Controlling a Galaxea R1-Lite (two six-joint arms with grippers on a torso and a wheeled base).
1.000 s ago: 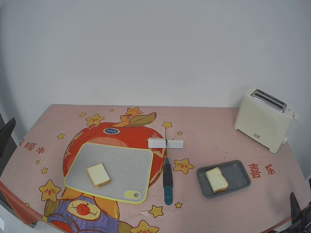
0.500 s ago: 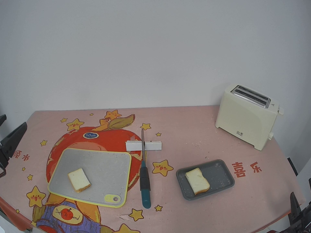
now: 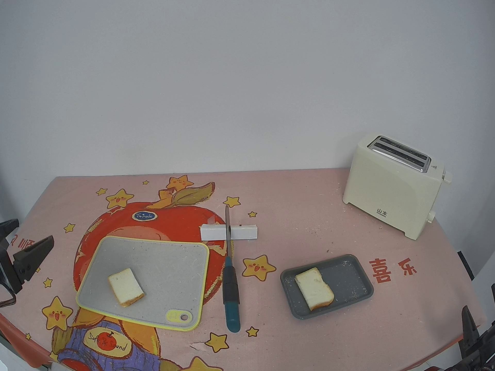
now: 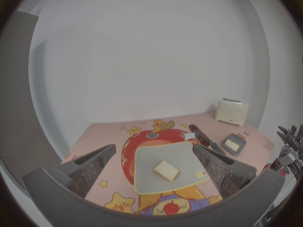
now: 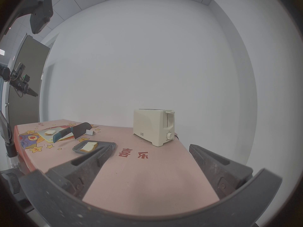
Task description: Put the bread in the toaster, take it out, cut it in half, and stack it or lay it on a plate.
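Observation:
One piece of bread (image 3: 126, 287) lies on the grey cutting board (image 3: 154, 258) at the table's left. A second piece of bread (image 3: 314, 288) lies in the dark grey plate (image 3: 356, 279) right of centre. The cream toaster (image 3: 394, 184) stands at the back right with its slots empty. Between board and plate is a teal-handled knife (image 3: 230, 284), its blade resting in a white holder (image 3: 242, 232). My left gripper (image 3: 23, 243) hangs open at the table's left edge, facing the board (image 4: 153, 147). My right gripper (image 5: 151, 145) is open and empty, off the table's front right corner (image 3: 472, 333).
The table wears a pink cloth (image 3: 309, 207) printed with an apple and stars. A plain wall runs behind it. Bare cloth lies between the plate and the toaster and along the front edge.
The head camera swung, shifting the whole picture left. Since half a second ago my left gripper has dropped lower at the table's left edge. Bread, knife, plate and toaster have not moved.

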